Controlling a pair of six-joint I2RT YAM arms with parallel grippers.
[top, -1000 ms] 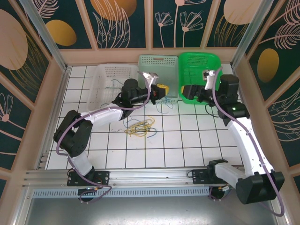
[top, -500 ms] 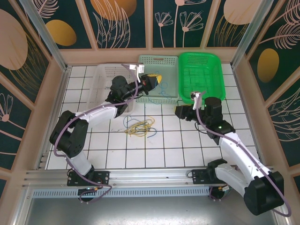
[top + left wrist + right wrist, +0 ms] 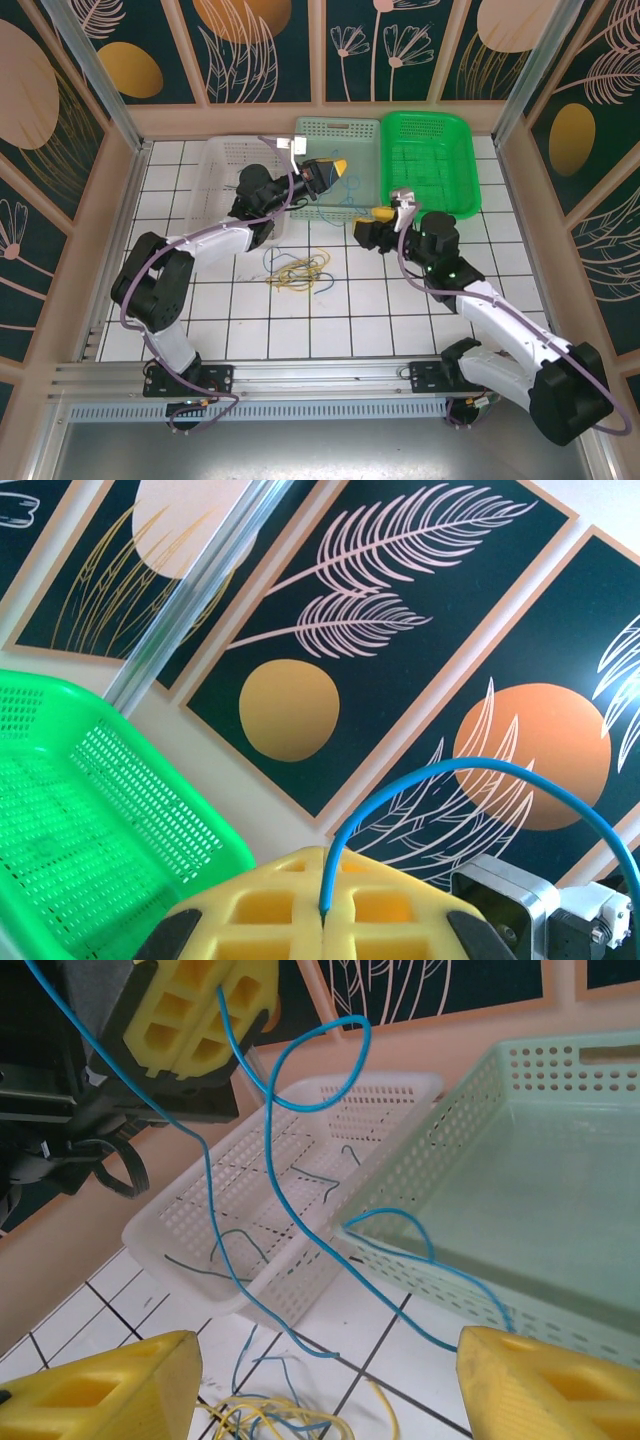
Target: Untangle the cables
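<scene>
Left fingers [image 3: 262, 905] clench the blue cable [image 3: 480, 767]; right fingers [image 3: 110, 1385] gape, well above the desk near the pale green basket.

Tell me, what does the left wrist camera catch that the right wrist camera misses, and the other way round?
Left wrist, not right wrist: the bright green basket and a gold disc painted on the wall.
Right wrist, not left wrist: the white basket with dark green wires inside, the pale green basket, the yellow tangle on the tiled table, and the open right gripper.
Shared: the blue cable, pinched in the shut left gripper and looping away from it.
</scene>
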